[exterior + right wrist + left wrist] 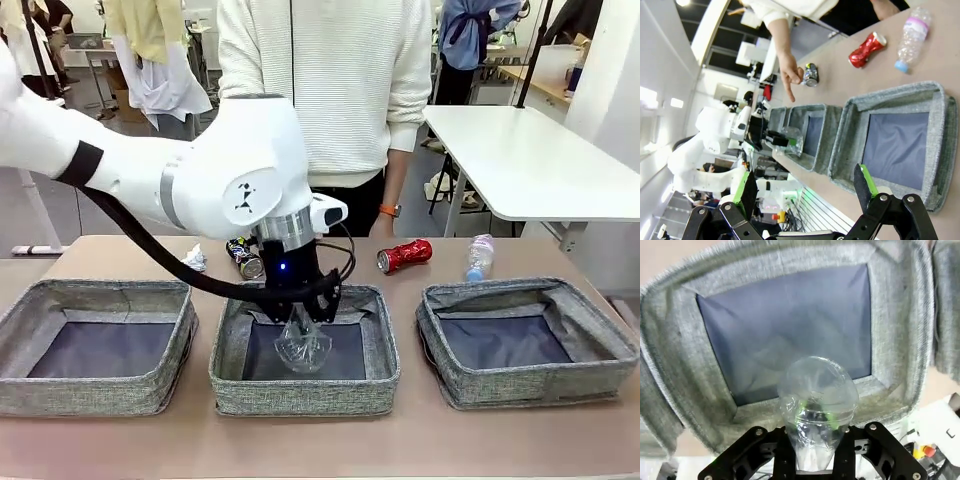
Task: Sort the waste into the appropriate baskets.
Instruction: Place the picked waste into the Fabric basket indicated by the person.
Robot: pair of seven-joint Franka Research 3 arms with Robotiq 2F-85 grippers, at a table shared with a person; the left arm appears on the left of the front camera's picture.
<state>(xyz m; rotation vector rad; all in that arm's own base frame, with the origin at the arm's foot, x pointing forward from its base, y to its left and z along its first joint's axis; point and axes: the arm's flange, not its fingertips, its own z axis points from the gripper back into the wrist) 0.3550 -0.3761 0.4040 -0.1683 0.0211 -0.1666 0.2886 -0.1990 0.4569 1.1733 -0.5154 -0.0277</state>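
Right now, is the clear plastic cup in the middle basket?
Not in it: the left fingers pinch the crumpled clear plastic cup over the middle grey woven basket.

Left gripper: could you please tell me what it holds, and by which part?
The clear plastic cup, pinched by the left gripper at its narrower end, above the middle basket.

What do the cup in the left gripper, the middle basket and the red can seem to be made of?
The cup looks like thin clear plastic, glossy: the basket lining shows through it and it is creased. The middle basket seems grey woven fabric, matte, with a smooth dark lining. The red can is probably thin metal, shiny with a silver end, and dented.
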